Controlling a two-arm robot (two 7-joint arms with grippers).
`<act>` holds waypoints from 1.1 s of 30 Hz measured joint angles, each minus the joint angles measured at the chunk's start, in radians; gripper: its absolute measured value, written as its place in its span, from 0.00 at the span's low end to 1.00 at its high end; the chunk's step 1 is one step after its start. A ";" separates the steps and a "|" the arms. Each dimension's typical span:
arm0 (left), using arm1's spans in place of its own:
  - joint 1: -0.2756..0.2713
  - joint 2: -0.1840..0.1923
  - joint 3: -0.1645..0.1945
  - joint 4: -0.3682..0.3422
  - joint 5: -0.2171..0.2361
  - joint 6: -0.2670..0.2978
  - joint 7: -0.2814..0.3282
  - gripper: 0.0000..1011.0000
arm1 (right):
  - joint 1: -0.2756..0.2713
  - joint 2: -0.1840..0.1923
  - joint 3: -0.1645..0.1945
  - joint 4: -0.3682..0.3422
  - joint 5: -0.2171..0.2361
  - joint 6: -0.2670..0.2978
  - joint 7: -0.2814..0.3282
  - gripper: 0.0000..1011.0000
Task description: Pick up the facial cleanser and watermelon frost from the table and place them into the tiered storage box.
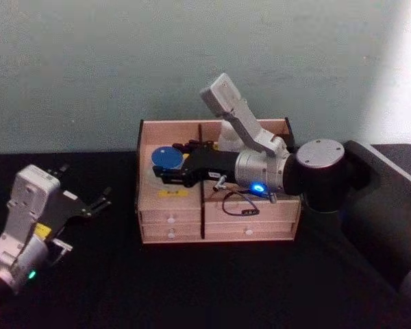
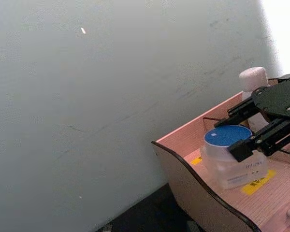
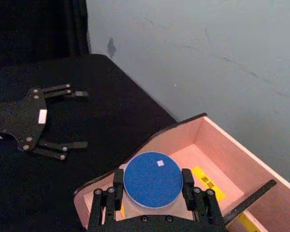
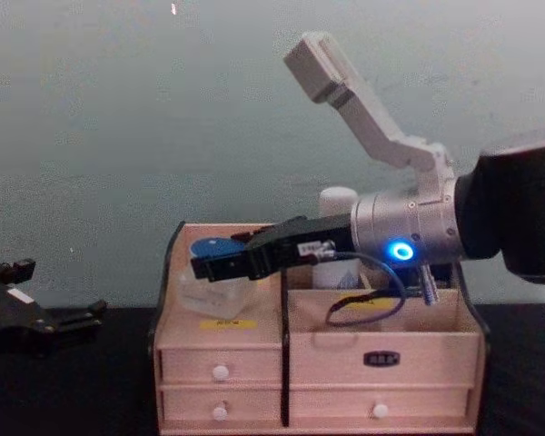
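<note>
While the right hand [image 1: 166, 166] reaches into the left compartment of the tiered storage box [image 1: 216, 229] at the frame centre, its fingers clamp a blue-lidded jar [image 1: 166, 157] behind a yellow label [image 1: 172, 193] whose writing is unreadable. At lower left, the left hand [image 1: 99, 199] rests spread apart over the black surface [image 1: 192, 288].

Head view: I look forward and down from above onto the box [image 1: 218, 205] and table [image 1: 157, 288], mid-distance. Chest view: lower, level with the box [image 4: 313, 354], facing its drawer fronts, closer in. Left wrist view: low beside the box's left end [image 2: 193, 183], aimed at the wall. Right wrist view: I sit just above the jar [image 3: 152, 180], looking down. All four share the box's left compartment and the jar.
</note>
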 joint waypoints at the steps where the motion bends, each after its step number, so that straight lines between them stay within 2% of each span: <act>1: 0.000 0.000 0.000 0.000 0.000 0.000 0.000 0.99 | 0.001 -0.002 0.001 0.004 -0.001 -0.001 0.000 0.71; 8: 0.000 0.000 0.000 0.000 0.000 0.000 0.000 0.99 | 0.002 -0.010 0.009 0.019 -0.016 -0.004 0.004 0.71; 20: 0.000 0.000 0.000 0.000 0.000 0.000 0.000 0.99 | 0.002 -0.009 0.008 0.018 -0.014 -0.004 0.004 0.71; 24: 0.000 0.000 0.000 0.000 0.000 0.000 0.000 0.99 | 0.002 -0.008 0.008 0.017 -0.013 -0.004 0.004 0.80; 25: 0.000 0.000 0.000 0.000 0.000 0.000 0.000 0.99 | 0.002 -0.008 0.008 0.017 -0.013 -0.004 0.004 0.86; 27: 0.000 0.000 0.000 0.000 0.000 0.000 0.000 0.99 | 0.001 -0.008 0.008 0.017 -0.012 -0.004 0.004 0.89; 28: 0.000 0.000 0.000 0.000 0.000 0.000 0.000 0.99 | 0.001 -0.008 0.008 0.017 -0.012 -0.004 0.004 0.94; 33: 0.000 0.000 0.000 0.000 0.000 0.000 0.000 0.99 | 0.001 -0.008 0.007 0.016 -0.012 -0.004 0.004 0.99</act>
